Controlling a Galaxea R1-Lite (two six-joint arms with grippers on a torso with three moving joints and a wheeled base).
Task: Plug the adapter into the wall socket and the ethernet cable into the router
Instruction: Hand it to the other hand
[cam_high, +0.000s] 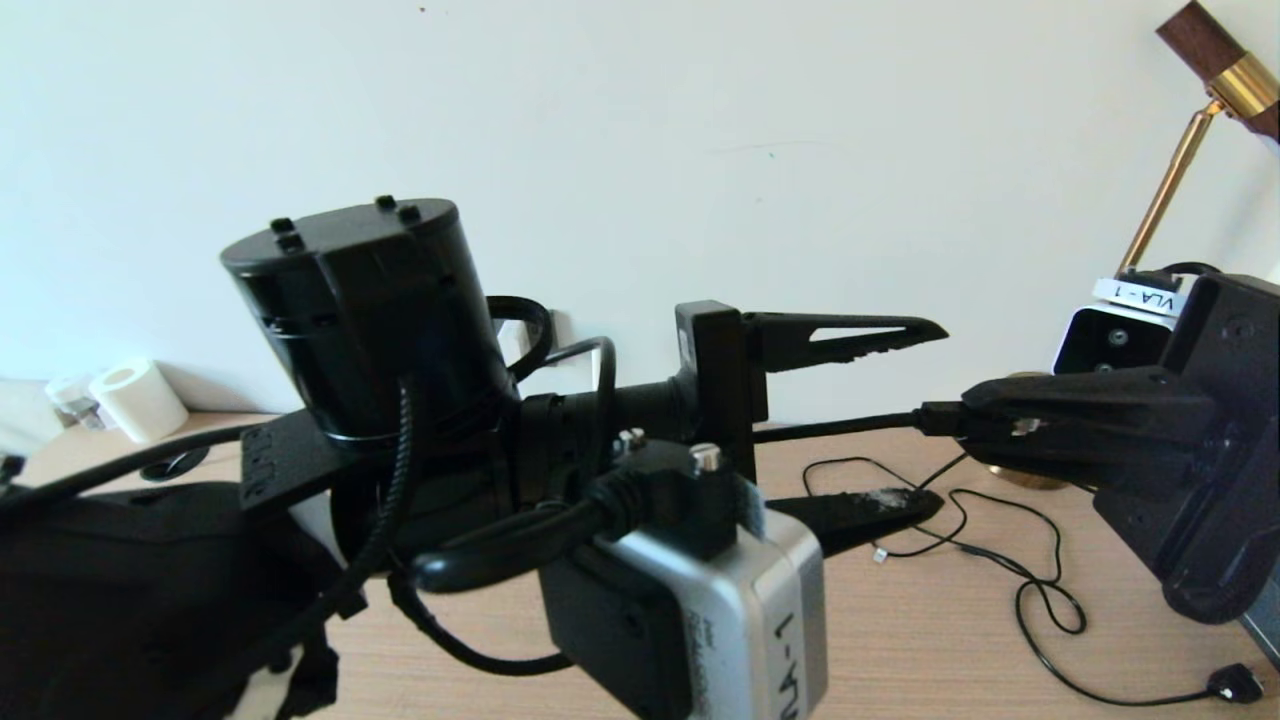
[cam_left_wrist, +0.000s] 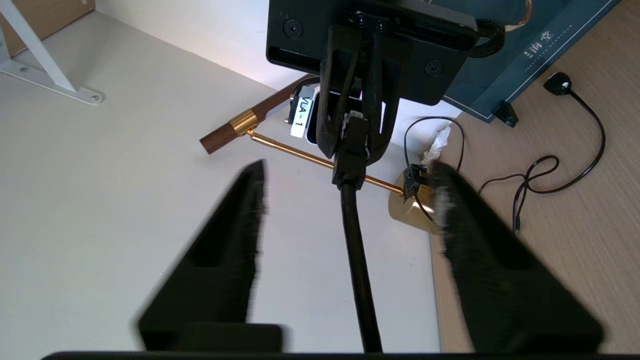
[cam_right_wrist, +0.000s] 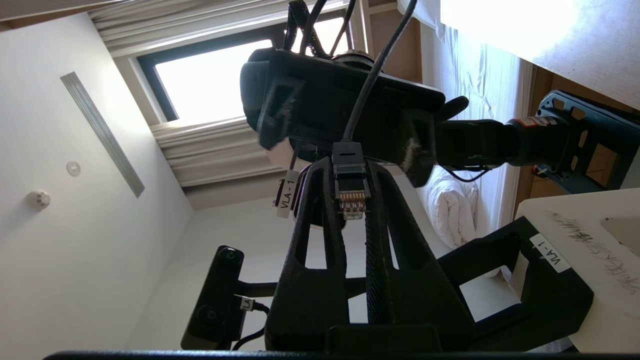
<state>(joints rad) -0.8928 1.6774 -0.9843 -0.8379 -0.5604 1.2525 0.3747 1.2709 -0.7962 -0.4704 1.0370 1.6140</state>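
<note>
Ethernet cable (cam_high: 840, 428): thick black lead strung level above the bench (cam_high: 900, 640), its plug end clenched between the fingers of the right gripper (cam_high: 975, 412) at 3 o'clock in the head view, clear connector (cam_right_wrist: 352, 200) poking out past the grip, presumably so it can be presented to a port. Left gripper (cam_high: 925, 420): fingers spread wide either side of the lead, touching nothing, likely a hand-over about to start. Router, adapter: not in view.
</note>
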